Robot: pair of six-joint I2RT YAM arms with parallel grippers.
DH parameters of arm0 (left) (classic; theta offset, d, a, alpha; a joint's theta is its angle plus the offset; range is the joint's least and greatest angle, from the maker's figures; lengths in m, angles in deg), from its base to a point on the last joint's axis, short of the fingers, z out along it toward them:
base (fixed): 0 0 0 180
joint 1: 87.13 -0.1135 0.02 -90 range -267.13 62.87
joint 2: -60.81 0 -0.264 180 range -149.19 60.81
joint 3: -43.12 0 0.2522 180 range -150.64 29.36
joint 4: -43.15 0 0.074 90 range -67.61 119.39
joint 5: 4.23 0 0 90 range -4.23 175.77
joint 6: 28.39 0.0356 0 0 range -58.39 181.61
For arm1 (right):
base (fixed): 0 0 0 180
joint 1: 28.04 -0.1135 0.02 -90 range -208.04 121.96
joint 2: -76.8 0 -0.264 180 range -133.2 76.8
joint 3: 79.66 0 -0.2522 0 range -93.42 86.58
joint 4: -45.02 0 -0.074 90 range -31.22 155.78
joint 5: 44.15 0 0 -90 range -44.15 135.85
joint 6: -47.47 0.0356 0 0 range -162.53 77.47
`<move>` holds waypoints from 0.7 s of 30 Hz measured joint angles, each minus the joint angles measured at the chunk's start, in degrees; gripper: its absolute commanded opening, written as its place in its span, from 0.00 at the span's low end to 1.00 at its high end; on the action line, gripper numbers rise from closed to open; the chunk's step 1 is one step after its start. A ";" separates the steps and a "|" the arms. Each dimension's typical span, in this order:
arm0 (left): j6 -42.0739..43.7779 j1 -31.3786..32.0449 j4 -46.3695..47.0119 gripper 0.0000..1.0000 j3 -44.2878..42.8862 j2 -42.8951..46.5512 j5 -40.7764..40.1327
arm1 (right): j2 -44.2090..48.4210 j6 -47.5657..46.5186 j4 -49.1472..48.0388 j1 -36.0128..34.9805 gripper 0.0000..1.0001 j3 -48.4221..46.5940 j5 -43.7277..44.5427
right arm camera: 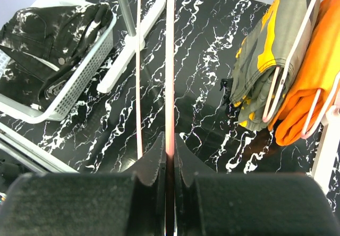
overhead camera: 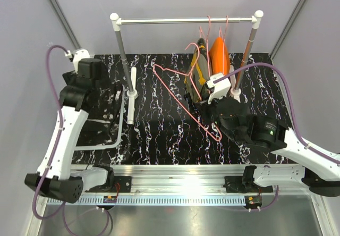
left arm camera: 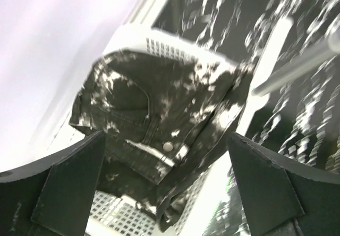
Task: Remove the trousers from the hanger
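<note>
Black trousers with white splashes lie crumpled in a white basket at the table's left. My left gripper hangs open high above them, its fingers wide apart and holding nothing. In the top view this gripper is over the basket. A bare pink hanger slants across the middle of the table. My right gripper is shut on one wire of this hanger. The trousers also show at the upper left of the right wrist view.
A clothes rail spans the back on two posts. Camouflage trousers and an orange garment hang from it on pink hangers, close to my right gripper. The left post's white foot stands beside the basket.
</note>
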 measured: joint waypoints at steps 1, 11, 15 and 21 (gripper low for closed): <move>-0.37 -0.68 0.52 0.99 -0.15 0.87 0.28 | -0.04 0.00 0.28 0.00 0.08 0.00 0.15; -6.43 -14.60 10.23 0.99 9.40 -20.98 16.26 | -0.02 -0.61 0.26 0.00 0.04 -0.02 0.22; -9.01 -18.38 13.42 0.99 10.29 -33.99 23.17 | -0.04 -1.16 0.04 0.00 0.04 -0.02 0.31; -9.66 -19.04 19.56 0.99 15.50 -33.14 25.68 | -0.52 -1.73 -0.76 0.00 0.02 -1.14 1.53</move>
